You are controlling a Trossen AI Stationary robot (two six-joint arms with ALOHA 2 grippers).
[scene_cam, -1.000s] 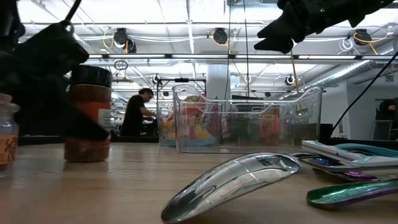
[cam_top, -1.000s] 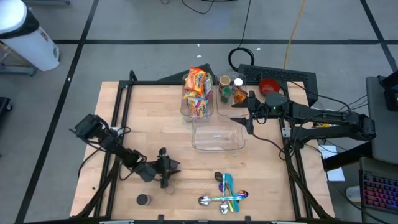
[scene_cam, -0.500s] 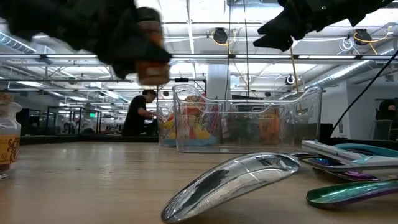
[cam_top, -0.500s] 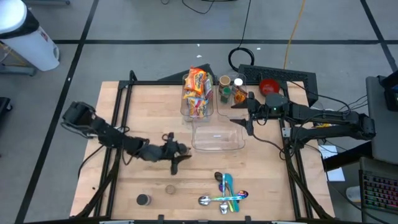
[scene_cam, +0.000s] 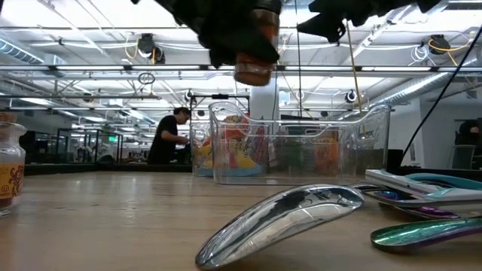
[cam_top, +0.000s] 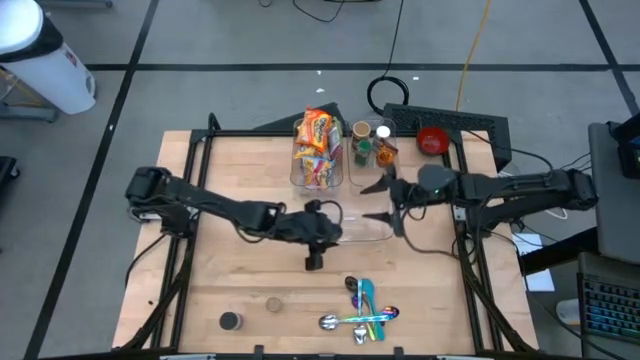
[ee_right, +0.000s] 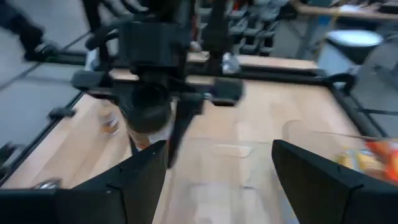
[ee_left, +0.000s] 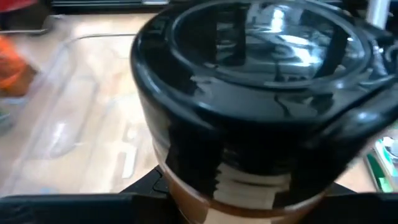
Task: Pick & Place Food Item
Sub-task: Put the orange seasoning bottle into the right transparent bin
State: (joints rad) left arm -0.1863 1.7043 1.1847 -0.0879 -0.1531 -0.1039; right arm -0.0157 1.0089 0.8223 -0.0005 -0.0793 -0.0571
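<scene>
**Spice jar held in the air at the edge of the empty bin**

Spice jar (scene_cam: 254,47), black-capped with brown contents, hangs well above the table, clenched in the left gripper (cam_top: 318,228). From above, that arm reaches from the table's left side across the wood to the left wall of the empty clear bin (cam_top: 372,232), where the gripper sits at the rim. The left wrist view is filled by the jar's black cap (ee_left: 261,81), with the bin's clear floor behind it.

Behind the empty bin stands a second clear bin (cam_top: 318,172) packed with bright snack packets, and just right of it another clear bin holding several small jars (cam_top: 370,143). The right gripper (cam_top: 385,200) hovers over the empty bin's right end, fingers spread wide, grasping nothing; its wrist view looks across the bin at the left gripper and jar.

Near the front edge lie colourful spoons (cam_top: 362,310), a dark-topped jar and a small cork-topped jar (cam_top: 273,304).
</scene>
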